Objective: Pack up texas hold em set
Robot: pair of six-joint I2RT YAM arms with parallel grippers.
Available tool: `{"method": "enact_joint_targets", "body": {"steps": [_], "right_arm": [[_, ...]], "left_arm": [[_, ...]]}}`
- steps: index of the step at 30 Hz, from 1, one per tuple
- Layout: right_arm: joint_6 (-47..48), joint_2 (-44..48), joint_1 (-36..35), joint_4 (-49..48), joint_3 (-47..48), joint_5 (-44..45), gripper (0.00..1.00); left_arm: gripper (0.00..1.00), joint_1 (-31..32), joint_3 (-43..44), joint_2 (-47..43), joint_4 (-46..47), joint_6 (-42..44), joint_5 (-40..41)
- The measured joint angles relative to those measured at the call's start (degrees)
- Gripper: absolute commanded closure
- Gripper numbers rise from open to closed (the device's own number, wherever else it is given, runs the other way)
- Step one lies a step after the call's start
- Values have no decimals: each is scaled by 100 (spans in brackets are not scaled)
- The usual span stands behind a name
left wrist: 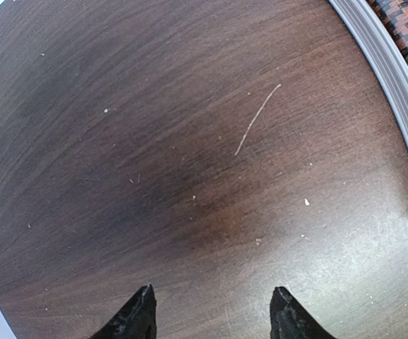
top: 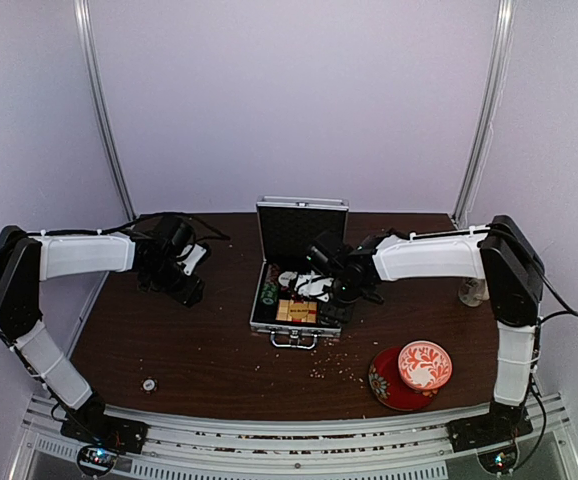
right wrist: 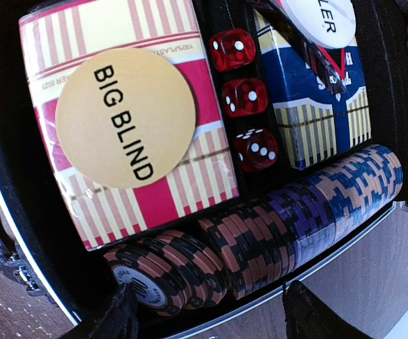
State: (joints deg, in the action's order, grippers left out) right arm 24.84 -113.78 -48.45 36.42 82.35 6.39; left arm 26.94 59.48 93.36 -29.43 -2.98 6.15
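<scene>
Top external view: we locate the open case directly beneath the right gripper, spread and empty; the left gripper, likewise spread, hangs well apart.

The small silver aluminium briefcase is standing open, lid upright. Inside it, a red-striped card box is carrying a tan BIG BLIND disc. Three translucent red dice are lying just beside that box, and striped chips are lining the case's silver rim.
</scene>
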Motion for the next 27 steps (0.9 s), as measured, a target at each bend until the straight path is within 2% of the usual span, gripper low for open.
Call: {"method": "enact_joint_targets", "body": {"steps": [11,17,22,27], "right_arm": [[-46,0,0,28,-2,22,29],[-66,98,48,271,11,-258,28],[-55,671,184,452,-57,-647,28],[94,1624,330,417,-542,-1537,28]], "left_arm": [[44,0,0,0,-26,-2,-4],[44,0,0,74,-26,-33,9],[44,0,76,120,-271,-330,28],[42,39,111,-221,-839,-890,17]]}}
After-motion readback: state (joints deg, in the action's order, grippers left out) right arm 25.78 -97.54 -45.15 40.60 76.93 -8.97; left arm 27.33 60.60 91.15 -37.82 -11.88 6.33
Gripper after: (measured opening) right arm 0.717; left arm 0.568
